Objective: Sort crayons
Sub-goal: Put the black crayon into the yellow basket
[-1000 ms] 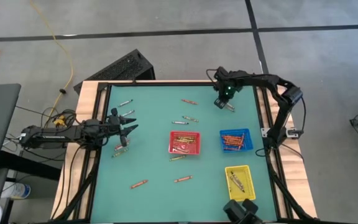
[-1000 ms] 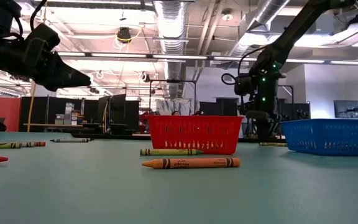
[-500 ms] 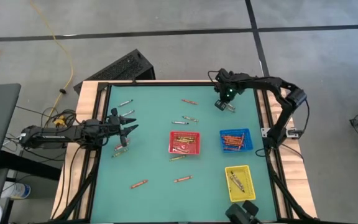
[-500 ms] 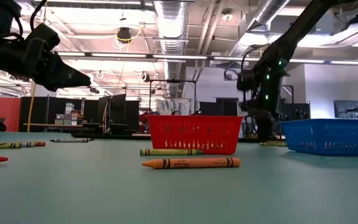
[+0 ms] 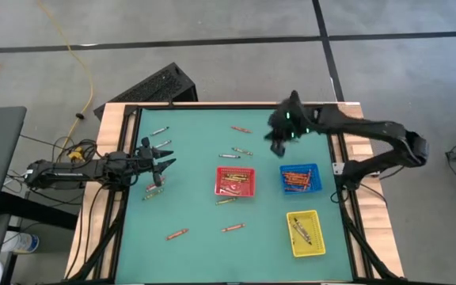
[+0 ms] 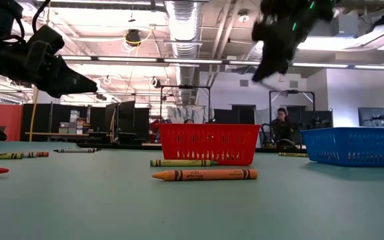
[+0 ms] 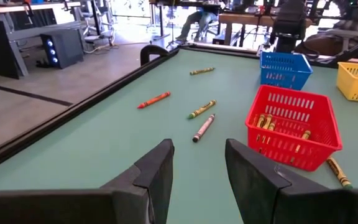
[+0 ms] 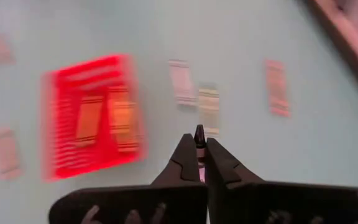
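Observation:
Several crayons lie scattered on the green table (image 5: 196, 214), among them one (image 5: 241, 128) at the back, a pair (image 5: 244, 149) above the red tray and one (image 6: 204, 175) near the front. My right gripper (image 5: 277, 141) hangs high over the back right of the table (image 6: 267, 67). In the right wrist view it (image 8: 199, 142) is shut on a crayon (image 8: 199, 132), whose thin dark tip sticks out between the fingertips. My left gripper (image 5: 167, 156) hovers open and empty over the left side (image 7: 197, 152).
A red tray (image 5: 235, 169) with crayons stands mid-table, a blue tray (image 5: 301, 166) to its right, a yellow tray (image 5: 305, 212) at the front right. Another crayon (image 6: 292, 154) lies by the blue tray. A person sits in the room behind (image 6: 283, 127).
My right gripper has shut near the table's back right and risen well off the surface, its arm swinging out. The left arm has not moved.

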You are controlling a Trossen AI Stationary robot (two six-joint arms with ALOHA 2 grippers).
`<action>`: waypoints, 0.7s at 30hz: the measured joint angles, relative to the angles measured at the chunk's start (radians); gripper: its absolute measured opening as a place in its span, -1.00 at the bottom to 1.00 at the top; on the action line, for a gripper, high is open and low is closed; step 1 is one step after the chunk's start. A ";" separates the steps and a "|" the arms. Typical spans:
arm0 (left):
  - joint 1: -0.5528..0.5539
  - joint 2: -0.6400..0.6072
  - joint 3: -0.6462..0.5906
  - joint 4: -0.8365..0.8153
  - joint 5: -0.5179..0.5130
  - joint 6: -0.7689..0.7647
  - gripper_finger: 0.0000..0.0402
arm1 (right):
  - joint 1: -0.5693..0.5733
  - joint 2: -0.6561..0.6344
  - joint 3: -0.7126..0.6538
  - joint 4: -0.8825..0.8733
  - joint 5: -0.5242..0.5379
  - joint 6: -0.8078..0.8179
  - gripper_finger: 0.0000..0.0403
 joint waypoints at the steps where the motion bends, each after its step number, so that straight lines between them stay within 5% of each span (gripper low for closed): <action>1: 0.000 0.000 0.000 0.000 0.000 0.000 -0.33 | 0.065 -0.016 -0.001 -0.009 0.000 0.015 -0.99; 5: 0.000 0.000 0.000 0.000 0.000 -0.003 -0.33 | 0.347 -0.074 -0.082 0.058 0.030 0.083 -0.99; 11: 0.000 0.000 0.000 0.000 0.000 -0.003 -0.33 | 0.729 -0.108 -0.276 0.325 0.216 0.417 -0.99; 21: 0.000 0.000 0.000 0.000 0.000 0.000 -0.33 | 1.079 -0.038 -0.302 0.365 0.427 0.925 -0.99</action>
